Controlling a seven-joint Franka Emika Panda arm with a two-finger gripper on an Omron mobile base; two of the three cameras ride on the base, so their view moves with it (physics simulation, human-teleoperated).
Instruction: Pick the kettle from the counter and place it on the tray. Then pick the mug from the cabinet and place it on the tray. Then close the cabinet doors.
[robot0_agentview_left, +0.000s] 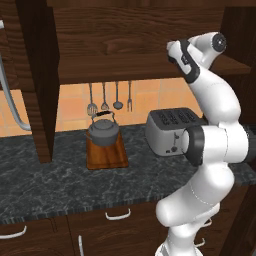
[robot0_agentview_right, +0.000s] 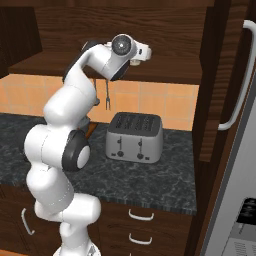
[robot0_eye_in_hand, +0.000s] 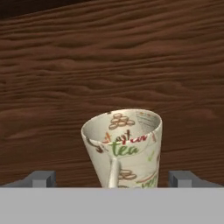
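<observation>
Two fingertips (robot0_eye_in_hand: 42, 178) apart, flanking mug (robot0_eye_in_hand: 124, 146) | hand (robot0_eye_in_hand: 113, 179) unclamped | mug base cut off | kettle (robot0_agentview_left: 103, 130) on tray (robot0_agentview_left: 106, 153)

Left base view: looking from behind the arm's left, forward and down over the surface (robot0_agentview_left: 45, 170), at middle distance.
Right base view: looking from behind the arm's right, toward the same surface and wall.
Shared part: both are showing the toaster (robot0_agentview_left: 172, 129), the hanging utensils (robot0_agentview_left: 110, 97) and the cabinet (robot0_agentview_left: 125, 45).
Hand view: looking very close at the mug (robot0_eye_in_hand: 124, 146) against the cabinet's wood.
</observation>
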